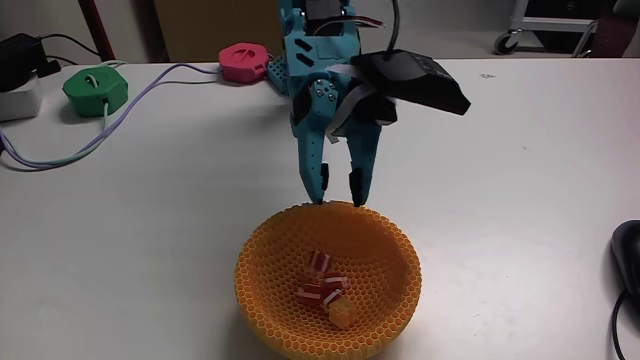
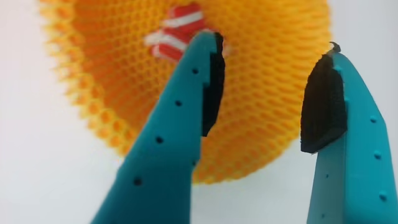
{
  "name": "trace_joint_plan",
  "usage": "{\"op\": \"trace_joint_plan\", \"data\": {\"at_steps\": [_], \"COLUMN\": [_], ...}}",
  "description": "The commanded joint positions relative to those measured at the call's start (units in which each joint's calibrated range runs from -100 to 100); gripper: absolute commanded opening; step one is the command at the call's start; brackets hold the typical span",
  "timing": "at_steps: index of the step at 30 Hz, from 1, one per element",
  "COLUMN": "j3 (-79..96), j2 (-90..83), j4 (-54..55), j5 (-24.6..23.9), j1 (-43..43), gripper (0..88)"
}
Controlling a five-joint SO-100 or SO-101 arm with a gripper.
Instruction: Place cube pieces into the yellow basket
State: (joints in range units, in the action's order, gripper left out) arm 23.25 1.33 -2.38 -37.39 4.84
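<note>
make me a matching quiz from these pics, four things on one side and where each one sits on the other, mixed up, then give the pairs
Things:
1. cube pieces
2. green hexagonal box
3. pink hexagonal box
4. gripper

Places, in the fixed view:
A. far edge of the table, just left of the arm's base
B. inside the yellow basket
C. fingers open, tips just above the basket's far rim
D. far left of the table, with a cable leading to it

Pairs: 1-B, 2-D, 3-A, 4-C
</note>
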Motion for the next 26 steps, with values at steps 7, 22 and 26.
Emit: {"op": "trace_joint_plan", "data": {"at_steps": [7, 22, 26], "j3": [13.6, 57.8, 59.3], "j2": [-26.0, -78.0, -85.9], "j4": [-16.4, -38.8, -50.5], "j5": [3.6, 28.8, 29.5], "j1": [0.5, -3.3, -5.2], "gripper": [0.0, 0.0, 0.0]}}
